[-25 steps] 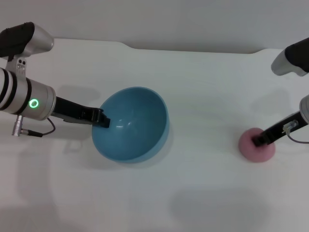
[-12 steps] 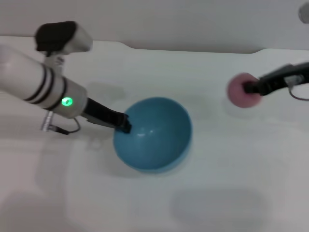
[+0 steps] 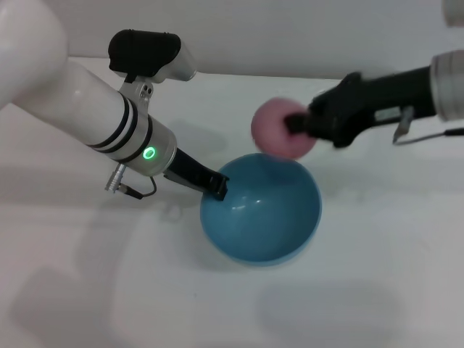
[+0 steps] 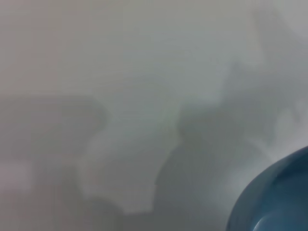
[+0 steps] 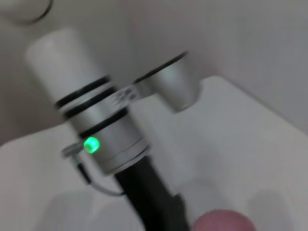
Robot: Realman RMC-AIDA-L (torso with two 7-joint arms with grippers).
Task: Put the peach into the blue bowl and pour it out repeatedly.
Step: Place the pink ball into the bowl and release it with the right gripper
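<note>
- Peach (image 3: pixel 279 127): you had it held off the table, above the far rim of the bowl and slightly to the robot's left of where the gripper met it. It was pink, round and blurred. The right wrist view caught only a pink sliver of it at the frame edge (image 5: pixel 222 222).
- Right gripper (image 3: pixel 296 125): closed against the peach on the fruit's right side, with the dark gripper body and arm running off toward the robot's right. The individual fingers were too blurred to tell apart (the clamp on the fruit itself read plainly enough).
- Blue bowl (image 3: pixel 261 239): it sat on the white table (image 3: pixel 377 290), mouth up and a little tilted toward the viewer, with nothing inside it. The left wrist view showed only one curved blue edge in a corner (image 4: pixel 276 199).
- Left gripper (image 3: pixel 217 190): its dark tip met the bowl's rim on the robot's left side, the arm slanting down to it from the upper left. You had it pinched on that rim, as far as the head view showed.
- Left arm, seen from the right wrist: white sleeve with black bands and a lit green ring (image 5: pixel 90 144).
</note>
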